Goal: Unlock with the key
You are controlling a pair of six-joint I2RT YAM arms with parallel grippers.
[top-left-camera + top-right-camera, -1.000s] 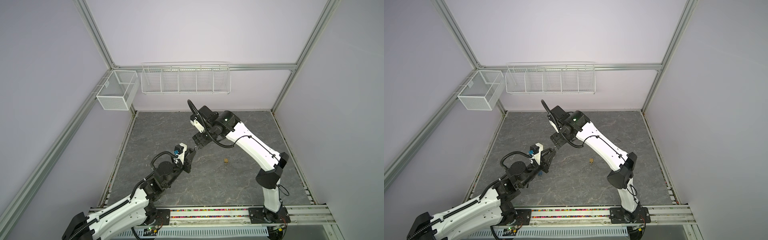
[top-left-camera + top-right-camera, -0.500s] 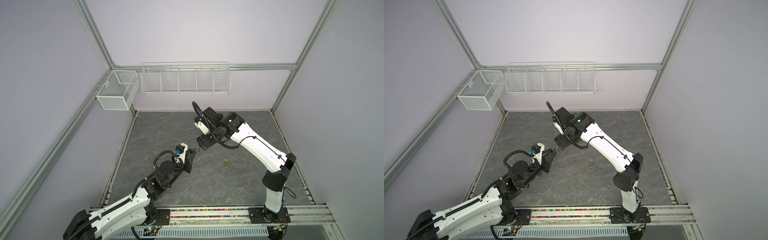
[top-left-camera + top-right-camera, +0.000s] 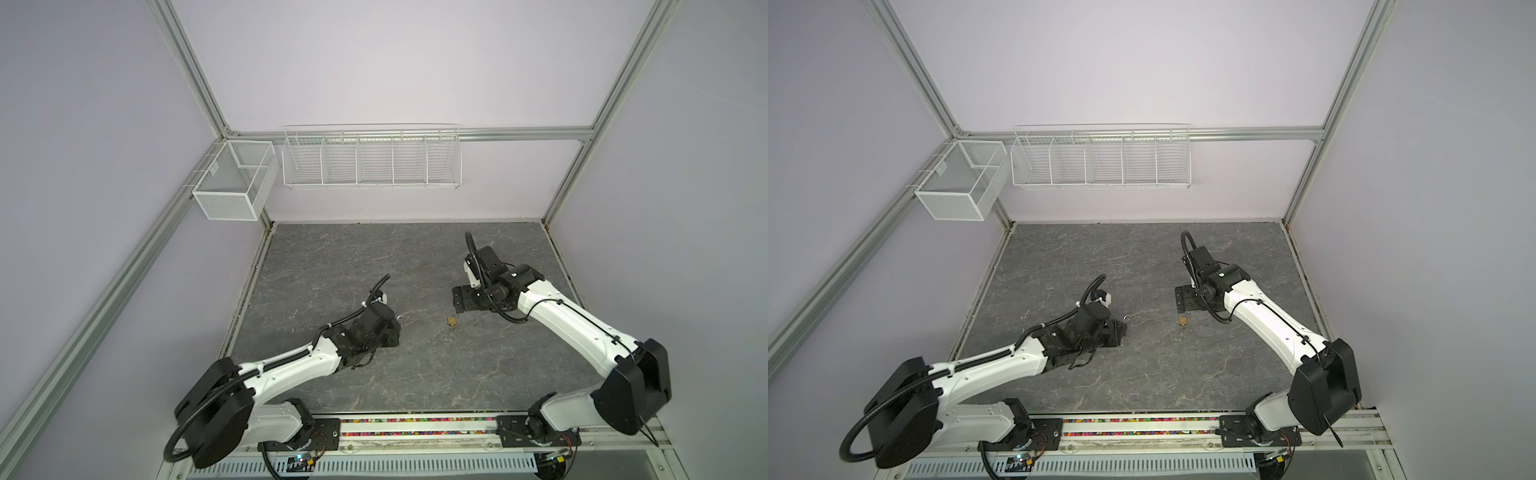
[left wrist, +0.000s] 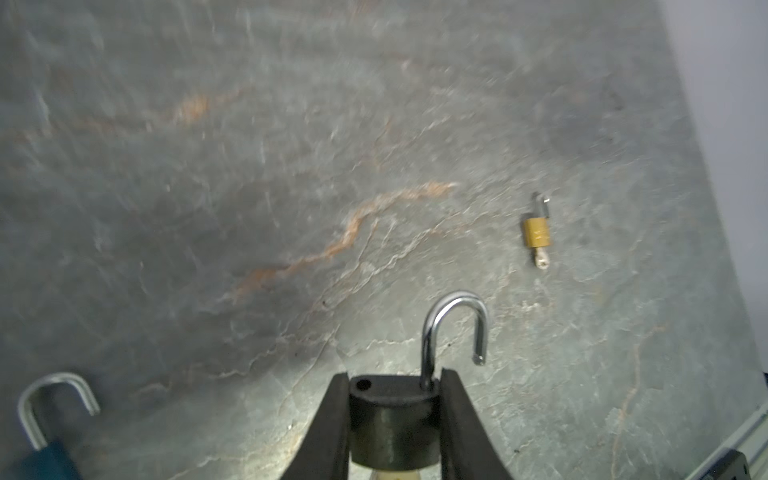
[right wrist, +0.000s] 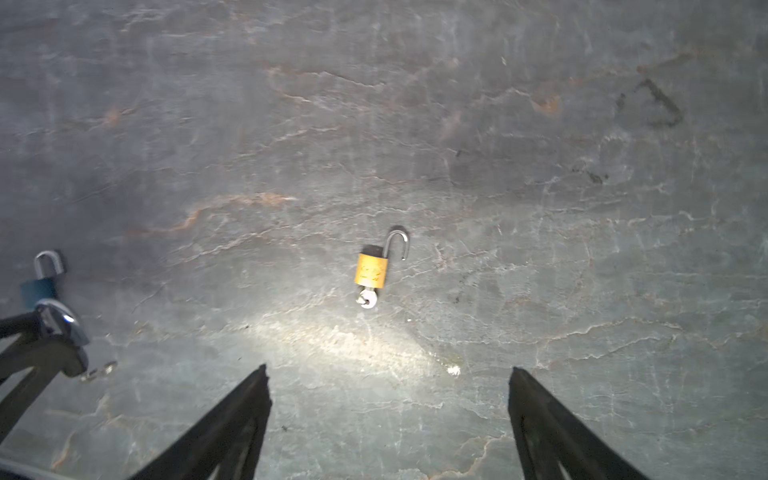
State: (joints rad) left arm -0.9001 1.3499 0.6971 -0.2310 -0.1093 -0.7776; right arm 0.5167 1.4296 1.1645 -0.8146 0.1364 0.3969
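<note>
**Left gripper clamps dark padlock, shackle sprung**

The left gripper, nearest the rail, has its jaws closed partway on the body of a dark padlock, one finger on each side. The lock's steel shackle stands swung out, its free end clear of the body. A small pale piece shows under the body; whether it is a key cannot be told. Just beside that gripper a blue padlock lies on the grey stone-patterned table.

Towards the middle of the table a brass padlock lies flat with its shackle open and a key in its keyhole. The marks on its face are too blurred to read.

The right gripper hangs just beyond it with its jaws spread wide and nothing between them. It is clear of the lock.

On the far wall a white wire rack hangs beside a white mesh basket. No label on either can be read.
</note>
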